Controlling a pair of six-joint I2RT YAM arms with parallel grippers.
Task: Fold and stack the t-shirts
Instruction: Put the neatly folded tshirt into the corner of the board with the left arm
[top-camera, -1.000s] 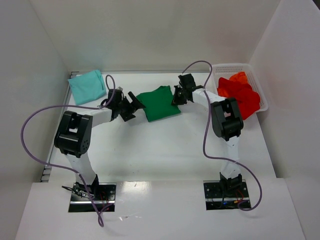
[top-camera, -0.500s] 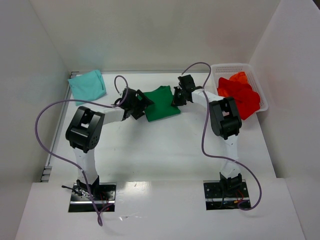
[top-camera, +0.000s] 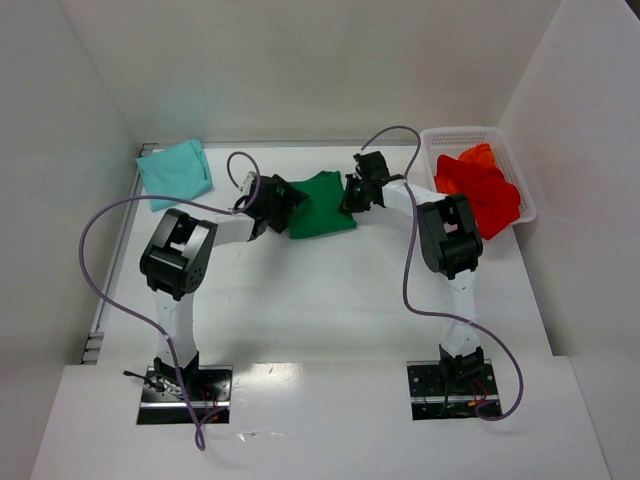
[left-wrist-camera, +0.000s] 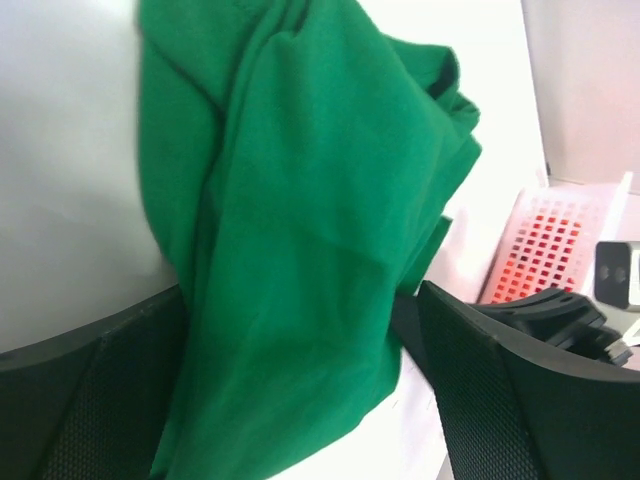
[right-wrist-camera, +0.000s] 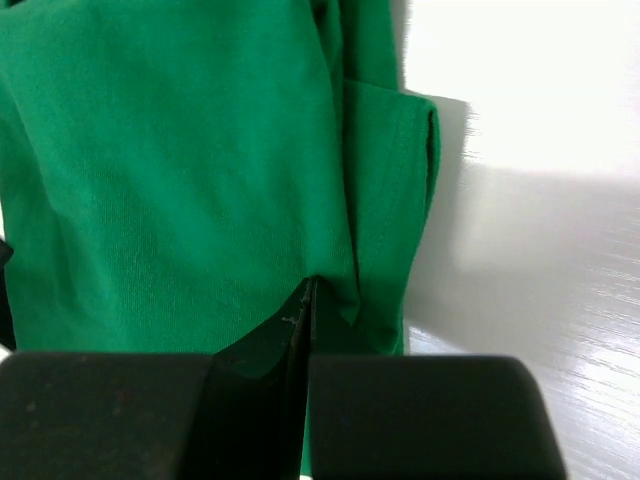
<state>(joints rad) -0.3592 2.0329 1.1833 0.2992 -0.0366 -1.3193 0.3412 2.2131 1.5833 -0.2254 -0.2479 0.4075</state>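
The dark green t-shirt lies part-folded at the middle back of the table. My left gripper is at its left edge, open wide, with its two fingers on either side of the green t-shirt and cloth lying between them. My right gripper is at the shirt's right edge, shut, its tips pinching a pucker of the green t-shirt. A folded pale teal t-shirt lies at the back left. Bright red t-shirts are heaped in the basket.
The white mesh basket stands at the back right against the wall, and its mesh shows past the shirt in the left wrist view. White walls close in the table at the back and on both sides. Purple cables loop off both arms.
My left gripper has swung right from bare table onto the green t-shirt's left edge, bunching the cloth slightly. The right gripper has stayed shut at the right edge.
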